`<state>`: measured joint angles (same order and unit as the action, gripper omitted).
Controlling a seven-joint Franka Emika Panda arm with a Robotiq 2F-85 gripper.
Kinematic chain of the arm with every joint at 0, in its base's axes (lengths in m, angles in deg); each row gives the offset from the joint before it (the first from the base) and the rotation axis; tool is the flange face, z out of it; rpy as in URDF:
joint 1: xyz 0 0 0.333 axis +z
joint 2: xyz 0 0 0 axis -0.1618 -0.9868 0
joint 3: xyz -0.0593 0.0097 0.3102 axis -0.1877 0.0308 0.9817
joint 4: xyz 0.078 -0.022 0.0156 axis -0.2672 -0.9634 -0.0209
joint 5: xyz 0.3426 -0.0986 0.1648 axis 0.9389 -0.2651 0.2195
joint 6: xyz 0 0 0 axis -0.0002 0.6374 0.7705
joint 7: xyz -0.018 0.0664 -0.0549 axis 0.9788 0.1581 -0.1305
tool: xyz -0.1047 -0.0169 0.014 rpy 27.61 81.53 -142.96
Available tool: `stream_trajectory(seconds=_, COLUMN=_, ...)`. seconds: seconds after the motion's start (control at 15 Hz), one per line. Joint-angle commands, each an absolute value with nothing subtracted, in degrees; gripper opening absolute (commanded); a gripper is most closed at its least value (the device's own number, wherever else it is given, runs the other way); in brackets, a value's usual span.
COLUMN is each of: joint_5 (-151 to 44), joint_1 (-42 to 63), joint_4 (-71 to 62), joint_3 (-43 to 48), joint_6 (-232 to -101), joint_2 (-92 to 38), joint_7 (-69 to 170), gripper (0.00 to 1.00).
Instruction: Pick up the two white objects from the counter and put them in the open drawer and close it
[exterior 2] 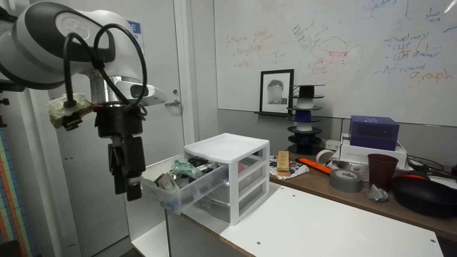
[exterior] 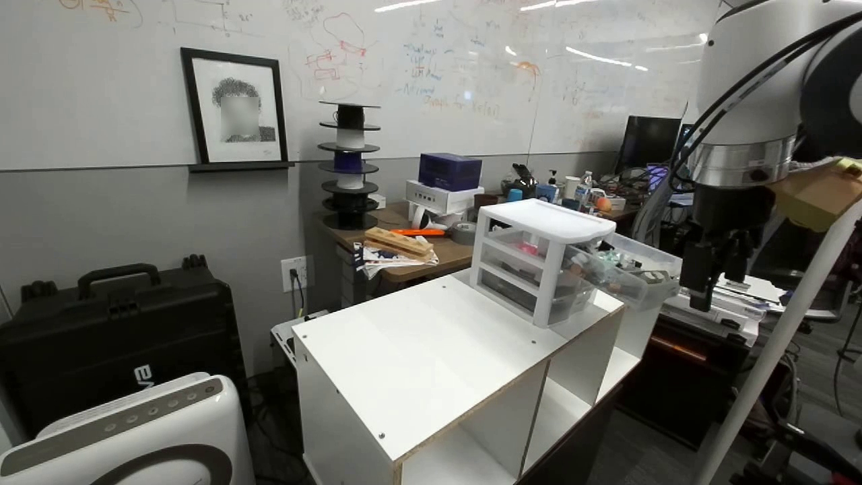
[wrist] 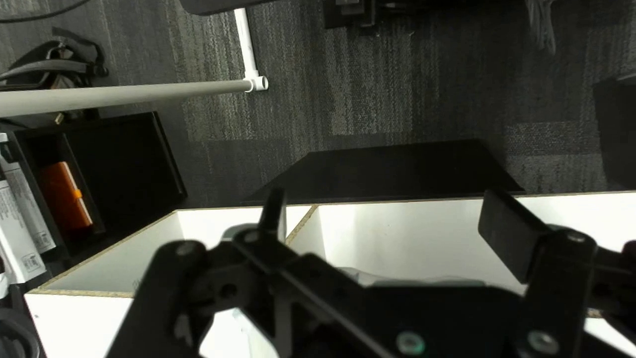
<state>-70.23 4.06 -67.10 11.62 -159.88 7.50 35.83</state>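
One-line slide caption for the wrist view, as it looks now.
Looking down past the open, empty gripper toward the open-fronted white cabinet, with dark patterned carpet below.

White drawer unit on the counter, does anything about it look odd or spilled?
Yes, the top drawer juts out past the edge of the counter, holding a jumble of small items, so it looks precarious. Nothing looks spilled.

Found the drawer unit [exterior 2: 234, 185] on the worktop [exterior: 431, 357], with the drawer [exterior 2: 203, 189] out past the edge and clutter [exterior 2: 185, 173] inside. Saw the fingers [exterior 2: 134, 160] just beyond the drawer. Noted the desk [exterior 2: 314, 182] behind the worktop, bearing spools [exterior: 348, 162] left of boxes [exterior: 450, 172] in both exterior views.
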Motion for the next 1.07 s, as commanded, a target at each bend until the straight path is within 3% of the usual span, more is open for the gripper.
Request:
stream_trajectory(seconds=0.0, joint_5=-69.93, joint_1=4.18, joint_4=-64.43, joint_3=10.82, joint_6=-162.21, joint_2=3.23, joint_7=35.39, gripper=0.70)
stream_trajectory(seconds=0.53, joint_5=-73.37, joint_1=2.76, joint_4=-64.33, joint_3=10.18, joint_6=-174.27, joint_2=0.60, joint_7=28.30, gripper=0.08)
stream_trajectory(seconds=0.73, joint_5=-78.86, joint_1=0.66, joint_4=-63.83, joint_3=10.55, joint_6=-181.49, joint_2=-0.80, joint_7=23.56, gripper=0.00)
stream_trajectory(seconds=1.0, joint_5=-87.94, joint_1=-2.43, joint_4=-61.96, joint_3=10.50, joint_6=-186.75, joint_2=-3.02, joint_7=16.19, gripper=0.02)
